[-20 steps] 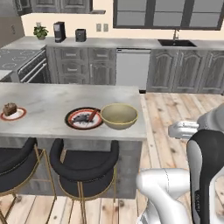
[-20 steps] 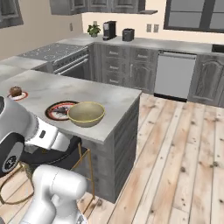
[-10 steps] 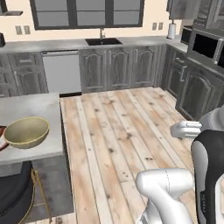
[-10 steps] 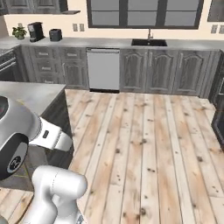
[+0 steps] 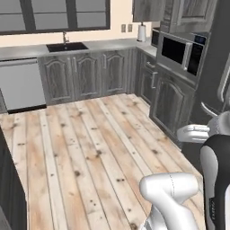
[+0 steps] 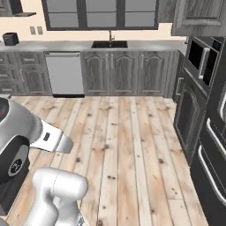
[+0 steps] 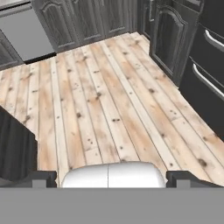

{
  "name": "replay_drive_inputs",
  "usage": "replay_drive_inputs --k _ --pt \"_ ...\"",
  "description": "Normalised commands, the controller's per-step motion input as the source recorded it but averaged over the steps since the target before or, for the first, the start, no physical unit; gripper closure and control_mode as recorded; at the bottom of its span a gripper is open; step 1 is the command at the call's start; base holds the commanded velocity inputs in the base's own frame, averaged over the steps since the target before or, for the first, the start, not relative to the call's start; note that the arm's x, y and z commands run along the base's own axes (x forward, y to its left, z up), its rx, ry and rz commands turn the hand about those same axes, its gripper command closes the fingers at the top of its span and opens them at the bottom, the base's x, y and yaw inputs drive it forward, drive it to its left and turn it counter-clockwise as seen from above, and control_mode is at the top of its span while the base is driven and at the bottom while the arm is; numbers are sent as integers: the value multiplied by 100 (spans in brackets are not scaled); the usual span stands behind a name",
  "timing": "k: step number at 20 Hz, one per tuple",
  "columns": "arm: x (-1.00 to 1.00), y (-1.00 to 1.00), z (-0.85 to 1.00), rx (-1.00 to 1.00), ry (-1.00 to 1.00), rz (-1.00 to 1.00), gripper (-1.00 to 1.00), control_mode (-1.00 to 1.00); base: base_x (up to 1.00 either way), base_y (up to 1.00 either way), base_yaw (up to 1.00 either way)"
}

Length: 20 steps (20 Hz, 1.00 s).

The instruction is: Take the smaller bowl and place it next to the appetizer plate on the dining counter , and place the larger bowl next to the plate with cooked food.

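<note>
Dining counter (image 5: 8, 188) appears as no more than a dark grey slab at the lower left edge of the left base view, most likely its base; the hand view has a similar dark panel (image 7: 15, 146) low on its left, standing on the floor; where the smaller bowl and the larger bowl lie cannot be told from these views. The gripper (image 7: 111, 178) points out over the pale wooden plank floor (image 5: 90, 148), its two dark fingertips (image 7: 40, 178) spread wide apart with nothing between them; it holds nothing and touches nothing. The white arm (image 5: 175, 197) rises at the lower right of the left base view and at the lower left of the right base view, well clear of the cabinets. Along the back wall runs a row of dark grey panelled cabinets (image 6: 128, 73) under a grey tabletop (image 6: 145, 44); a black sink (image 6: 109, 44) with a tap is set into that tabletop below a dark-framed window (image 6: 101, 13); a light grey dishwasher front (image 6: 65, 73) stands just to the left of the sink cabinets. A small black appliance (image 6: 9, 39) sits on the same tabletop at the far left of the right base view; a white upright cylinder (image 5: 142, 32) stands in the corner by the wall. On the right side a built-in microwave (image 5: 179, 51) sits above more dark cabinet doors; a tall dark appliance front with long handles (image 6: 212, 172) fills the near right.
</note>
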Motion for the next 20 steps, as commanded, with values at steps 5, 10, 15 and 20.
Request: replay_drive_inputs --k 5,10,15,20 --pt "0 0 0 0 0 0 -100 100 100 0 3" --pt "0 0 0 0 0 0 -100 100 100 0 5" --pt "0 0 0 0 0 0 -100 100 100 0 -16" --pt "0 0 0 0 0 0 -100 100 100 0 -23"
